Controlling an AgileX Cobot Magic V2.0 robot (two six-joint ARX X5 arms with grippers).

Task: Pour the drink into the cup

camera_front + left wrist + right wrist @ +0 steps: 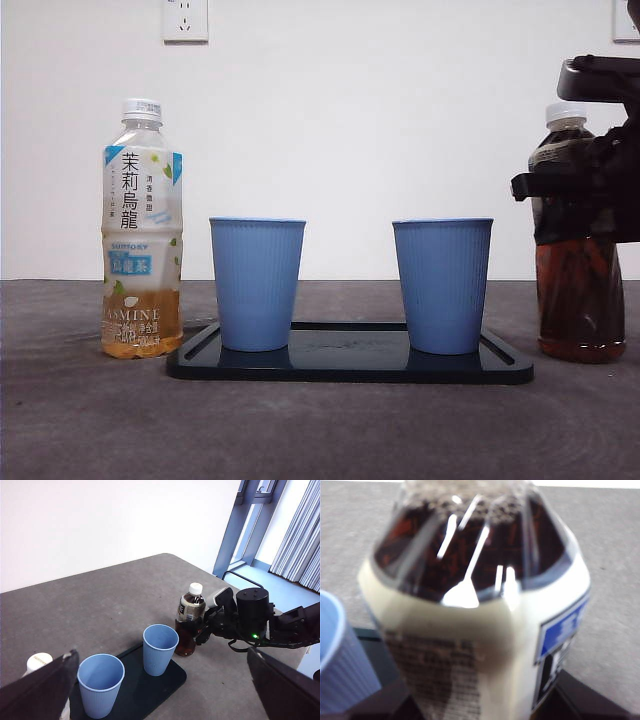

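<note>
from the front, my right gripper (pixel 600 185) was at the dark tea bottle (pixel 575 250), which stood upright on the table (pixel 90 420) just beside the tray (pixel 350 365), on the side of the nearer blue cup (pixel 443 285). the white cap (pixel 563 113) was on the bottle. the other blue cup (pixel 257 283) stood on the same tray, well apart from the first, and a jasmine tea bottle (pixel 142 230) stood capped at the tray's far end. both cups were upright; i could not see into them from this height.

from my left wrist, my left gripper (pixel 160 690) hung high above the table with its jaws spread wide and nothing between them; it was only waiting. below, my right gripper (pixel 212 622) reached in at the dark tea bottle (pixel 189 620) about the label, the bottle touching the table next to the tray (pixel 165 680). the nearer cup (pixel 160 649) looked empty, as did the other (pixel 100 682).

from my right wrist, the dark tea bottle (pixel 475 605) filled nearly the whole view, blurred and very close, its label between my jaws. i judged them closed on it, though the contact itself was hidden. a rim of blue cup (pixel 337 650) showed to one side.

i judged this to be the setting-down and release step, after the tilt over the cup. with the cap in place, the next move called for my right gripper to open and let go of the bottle on the table.
</note>
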